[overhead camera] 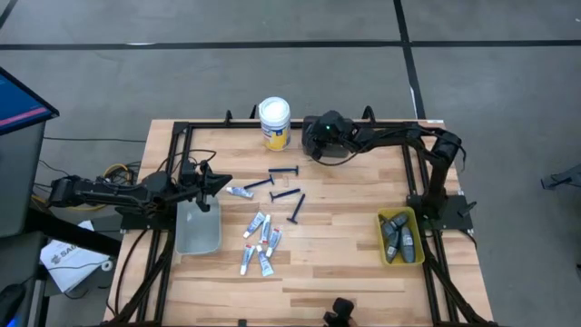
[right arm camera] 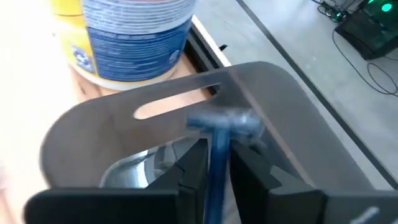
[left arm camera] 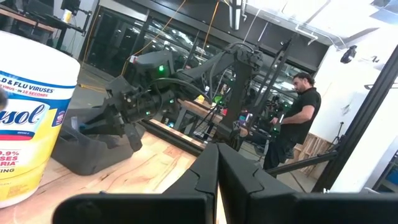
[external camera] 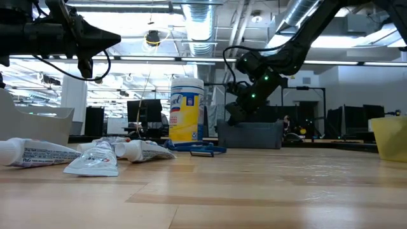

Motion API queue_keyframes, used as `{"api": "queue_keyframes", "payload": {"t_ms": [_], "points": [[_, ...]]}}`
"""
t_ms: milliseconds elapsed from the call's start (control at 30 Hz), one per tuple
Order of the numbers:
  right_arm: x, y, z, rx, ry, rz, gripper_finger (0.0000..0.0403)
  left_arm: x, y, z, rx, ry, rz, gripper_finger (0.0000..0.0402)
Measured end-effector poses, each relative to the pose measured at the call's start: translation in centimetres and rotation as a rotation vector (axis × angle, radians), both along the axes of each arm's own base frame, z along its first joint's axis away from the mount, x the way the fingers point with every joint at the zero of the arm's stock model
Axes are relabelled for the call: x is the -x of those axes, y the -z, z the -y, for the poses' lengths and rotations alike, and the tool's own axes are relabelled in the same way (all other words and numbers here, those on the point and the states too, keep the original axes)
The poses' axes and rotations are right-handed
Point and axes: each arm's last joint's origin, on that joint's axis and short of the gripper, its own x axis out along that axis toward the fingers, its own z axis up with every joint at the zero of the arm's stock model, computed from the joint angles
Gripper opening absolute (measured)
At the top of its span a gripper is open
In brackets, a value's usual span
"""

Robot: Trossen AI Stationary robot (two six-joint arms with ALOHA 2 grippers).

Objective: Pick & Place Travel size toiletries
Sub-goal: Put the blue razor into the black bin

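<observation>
My right gripper (right arm camera: 217, 149) hangs over the dark tray (right arm camera: 280, 112) at the table's far side, beside the white-lidded yellow jar (overhead camera: 274, 123), and is shut on a dark-blue razor (right arm camera: 217, 168). More razors (overhead camera: 283, 189) and several white-and-blue tubes (overhead camera: 260, 241) lie flat on the table's middle. Dark grey pods (overhead camera: 399, 238) lie in the yellow tray (overhead camera: 385, 245). My left gripper (overhead camera: 227, 181) waits shut at the left, above the clear tray (overhead camera: 198, 227). My right gripper pinches the razor's thin handle (right arm camera: 216, 177) between its two fingers, which lie along it. The fingers slant down from the table's right side. The razor's head (right arm camera: 224, 121) sticks out past the fingertips, above the dark tray's wall and clear of the table.
The dark tray's wall has a slot handle (right arm camera: 177, 102). A black frame rail (overhead camera: 300, 125) runs along the table's far edge and sides. Bare wood lies between the razors and the yellow tray. A person (left arm camera: 298, 118) stands in the room beyond the table.
</observation>
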Motion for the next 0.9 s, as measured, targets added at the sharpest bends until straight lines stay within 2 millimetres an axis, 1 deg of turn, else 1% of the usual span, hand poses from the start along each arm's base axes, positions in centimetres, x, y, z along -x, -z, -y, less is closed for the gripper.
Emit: {"api": "queue_keyframes", "payload": {"t_ms": [133, 233, 300, 367, 433, 500, 567, 633, 700, 767, 833, 900], "points": [[0.0, 0.1, -0.2, -0.01, -0.006, -0.015, 0.0088, 0.0, 0.0, 0.0, 0.0, 0.001, 0.0, 0.0], [-0.2, 0.0, -0.6, -0.007, -0.018, -0.013, 0.0131, 0.0, 0.0, 0.0, 0.0, 0.0, 0.0, 0.0], [-0.3, -0.7, -1.0, -0.001, -0.029, -0.003, 0.0167, 0.0, 0.0, 0.0, 0.0, 0.0, 0.0, 0.0], [-0.6, -1.9, -2.0, 0.016, -0.056, 0.026, 0.0204, 0.0, 0.0, 0.0, 0.0, 0.001, 0.0, 0.0], [-0.9, -3.2, -3.4, 0.03, -0.099, 0.041, 0.0238, 0.0, 0.0, 0.0, 0.0, 0.001, 0.0, 0.0], [-1.3, -4.4, -5.2, 0.051, -0.179, 0.051, 0.0262, 0.0, 0.0, 0.0, 0.0, 0.001, 0.0, 0.0], [-1.8, -5.7, -7.3, 0.076, -0.274, 0.072, 0.0275, 0.0, 0.0, 0.0, 0.0, 0.0, 0.0, 0.0], [-2.2, -6.3, -9.6, 0.084, -0.398, 0.074, 0.028, 0.0, 0.0, 0.0, 0.0, 0.0, 0.0, 0.0], [-2.7, -6.4, -11.5, 0.07, -0.516, 0.071, 0.0281, 0.0, 0.0, 0.0, 0.0, 0.001, 0.0, 0.0], [-3.2, -5.9, -13.3, 0.039, -0.606, 0.073, 0.0281, 0.0, 0.0, 0.0, 0.0, 0.0, 0.0, 0.0], [-3.7, -5.1, -14.6, 0.018, -0.657, 0.05, 0.0281, 0.0, 0.0, 0.0, 0.0, 0.0, 0.0, 0.0], [-4.1, -3.9, -15.6, 0.01, -0.695, 0.01, 0.0281, 0.0, 0.0, 0.0, 0.0, 0.0, 0.0, 0.0]]}}
